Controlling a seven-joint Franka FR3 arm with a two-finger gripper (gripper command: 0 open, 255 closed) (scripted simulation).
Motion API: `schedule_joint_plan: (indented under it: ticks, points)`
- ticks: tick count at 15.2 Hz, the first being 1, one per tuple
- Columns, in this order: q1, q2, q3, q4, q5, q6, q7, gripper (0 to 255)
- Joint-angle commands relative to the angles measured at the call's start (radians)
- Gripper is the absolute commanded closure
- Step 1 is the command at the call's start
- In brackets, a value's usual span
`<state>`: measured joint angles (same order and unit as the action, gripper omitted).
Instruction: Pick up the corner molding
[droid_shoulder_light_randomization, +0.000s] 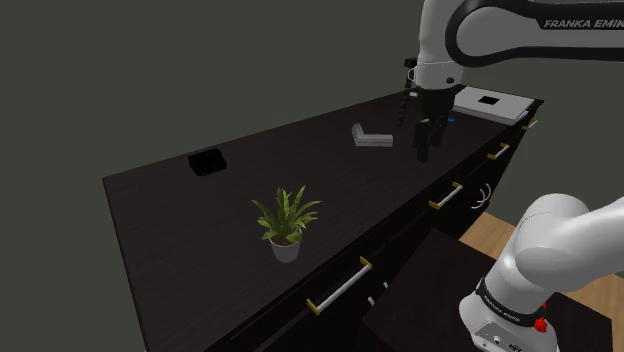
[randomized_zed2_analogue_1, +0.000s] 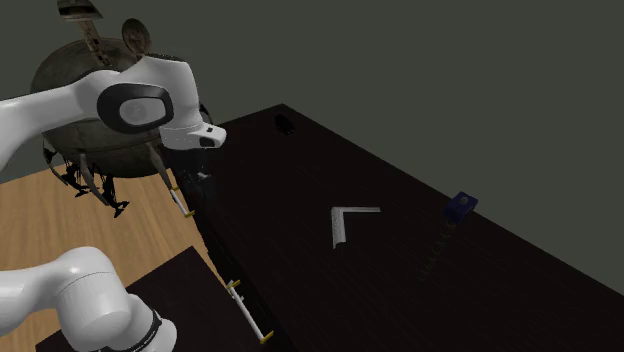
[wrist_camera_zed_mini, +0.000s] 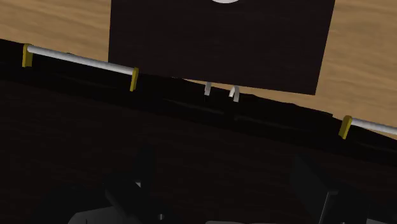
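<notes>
The corner molding (droid_shoulder_light_randomization: 372, 137) (randomized_zed2_analogue_1: 345, 222) is a light grey L-shaped strip lying flat on the dark dresser top (droid_shoulder_light_randomization: 230, 215). My black gripper (droid_shoulder_light_randomization: 424, 150) (randomized_zed2_analogue_1: 200, 188) hangs pointing down over the top's front edge, to the shoulder view's right of the molding and clear of it. In the wrist view the gripper (wrist_camera_zed_mini: 226, 191) is open. Its dark fingers (wrist_camera_zed_mini: 143, 181) stand wide apart with nothing between them. Below them lie the dark top and its front edge.
A small potted plant (droid_shoulder_light_randomization: 285, 225) stands near the front edge. A black object (droid_shoulder_light_randomization: 207, 162) lies toward the back, and a pale flat tray (droid_shoulder_light_randomization: 492, 102) and a small blue item (randomized_zed2_analogue_1: 461, 207) at the far end. Drawer handles (wrist_camera_zed_mini: 79, 62) line the front. A metal globe (randomized_zed2_analogue_1: 95, 120) stands on the wooden floor.
</notes>
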<state>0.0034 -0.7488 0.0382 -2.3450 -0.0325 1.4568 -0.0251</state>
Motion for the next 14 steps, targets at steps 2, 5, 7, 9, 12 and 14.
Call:
schedule_joint_plan:
  ticks: [2, 5, 7, 9, 12, 14]
  points:
    - [-0.006, 0.029, -0.011, 0.007, -0.008, 0.025, -0.009, 0]
    - [-0.022, 0.119, -0.045, 0.038, -0.027, 0.097, -0.037, 0]
    - [-0.032, 0.181, -0.067, 0.064, -0.036, 0.141, -0.055, 0]
    - [-0.041, 0.246, -0.088, 0.095, -0.042, 0.182, -0.073, 0]
    - [-0.053, 0.345, -0.118, 0.152, -0.046, 0.237, -0.101, 0]
    - [-0.060, 0.412, -0.137, 0.195, -0.044, 0.269, -0.121, 0]
